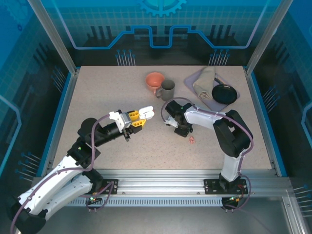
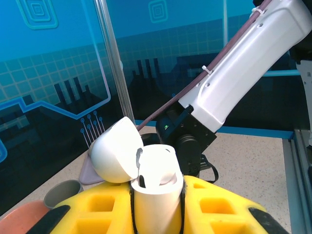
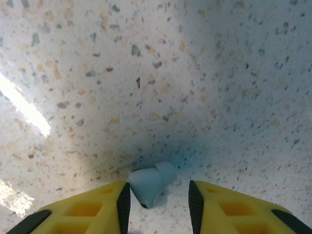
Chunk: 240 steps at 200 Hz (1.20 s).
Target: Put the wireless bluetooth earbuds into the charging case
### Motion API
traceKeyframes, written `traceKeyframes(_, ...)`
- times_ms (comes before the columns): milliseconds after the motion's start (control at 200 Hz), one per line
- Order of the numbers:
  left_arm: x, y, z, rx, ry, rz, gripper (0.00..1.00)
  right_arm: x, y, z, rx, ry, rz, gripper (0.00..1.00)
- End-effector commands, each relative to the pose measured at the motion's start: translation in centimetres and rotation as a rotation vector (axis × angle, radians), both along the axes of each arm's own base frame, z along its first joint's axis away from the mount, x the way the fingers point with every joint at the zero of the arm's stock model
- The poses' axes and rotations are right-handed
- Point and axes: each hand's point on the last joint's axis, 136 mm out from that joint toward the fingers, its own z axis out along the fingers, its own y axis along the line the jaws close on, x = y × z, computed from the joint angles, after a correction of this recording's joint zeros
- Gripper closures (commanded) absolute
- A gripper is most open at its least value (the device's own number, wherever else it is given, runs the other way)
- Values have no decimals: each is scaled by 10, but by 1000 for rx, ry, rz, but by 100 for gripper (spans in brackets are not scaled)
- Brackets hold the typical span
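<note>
The right pincer (image 3: 158, 195) stood released, its two yellow fingers (image 3: 87, 209) either side of one white earbud (image 3: 150, 183) lying on the speckled worktop (image 3: 146, 73); whether a pad touched it was unclear. One tiny pink earbud (image 1: 191, 141) lay near and to the right. The left pincer (image 2: 157, 204) was clenched on one smooth white charging case (image 2: 157, 168), its rounded lid (image 2: 114, 156) hinged open and its contents hard to make out. Farther back stood two cups: an orange cup (image 1: 155, 80) and a grey mug (image 1: 168, 90).
</note>
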Motion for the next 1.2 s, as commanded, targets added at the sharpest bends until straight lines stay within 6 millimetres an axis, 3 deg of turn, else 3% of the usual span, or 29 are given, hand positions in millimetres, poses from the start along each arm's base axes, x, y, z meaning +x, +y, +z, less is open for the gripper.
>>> traceKeyframes(0, -3, 0, 12, -12, -27, -2, 100, -3, 7, -7, -6, 36, 34, 60)
traceKeyframes(445, -3, 0, 13, -8, -25, -3, 100, -5, 8, -17, 54, 109, 9, 67)
traceKeyframes(725, -3, -1, 12, -7, -22, -5, 100, 0, 6, -12, 98, 105, -16, 77)
traceKeyframes(1195, -2, -1, 12, -8, -20, -6, 100, 5, 3, -2, 151, 86, -47, 85)
